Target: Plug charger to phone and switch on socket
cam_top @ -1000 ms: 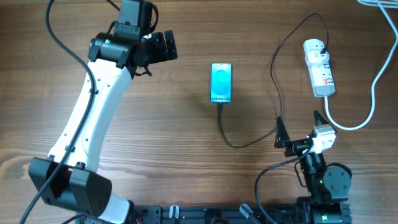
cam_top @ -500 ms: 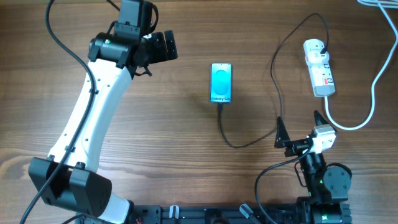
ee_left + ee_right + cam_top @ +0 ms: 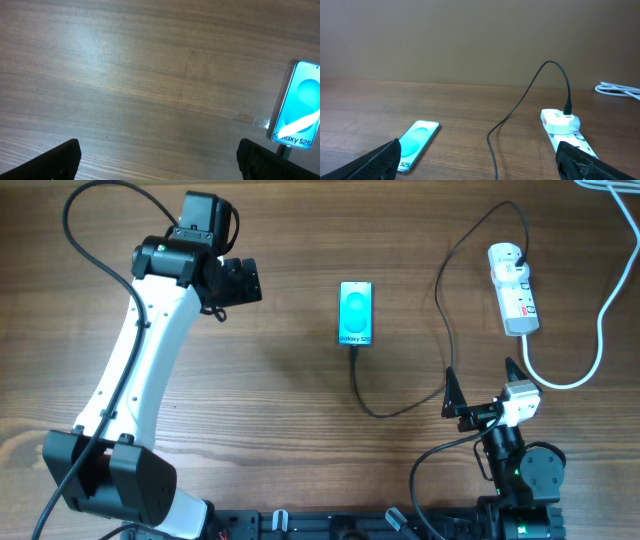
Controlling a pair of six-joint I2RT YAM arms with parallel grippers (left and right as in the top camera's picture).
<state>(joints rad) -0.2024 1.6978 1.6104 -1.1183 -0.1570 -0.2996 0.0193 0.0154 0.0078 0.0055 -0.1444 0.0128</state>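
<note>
The phone (image 3: 356, 313) lies flat mid-table with its cyan screen up; it also shows in the left wrist view (image 3: 298, 113) and the right wrist view (image 3: 415, 139). The charger (image 3: 445, 290), a thin black cable, runs from the phone's bottom edge, where its tip sits, round to the socket (image 3: 513, 301), a white power strip at the right; cable (image 3: 520, 102) and socket (image 3: 567, 129) show in the right wrist view. My left gripper (image 3: 243, 281) is open and empty, left of the phone. My right gripper (image 3: 480, 392) is open and empty, near the front right.
A thicker white cable (image 3: 605, 310) loops from the socket's near end towards the right and far edge. It also shows at the far right in the right wrist view (image 3: 617, 90). Bare wooden tabletop (image 3: 250, 400) lies between the arms.
My left arm has drawn back to the left, away from the phone. The right arm, phone, charger and socket have not moved.
</note>
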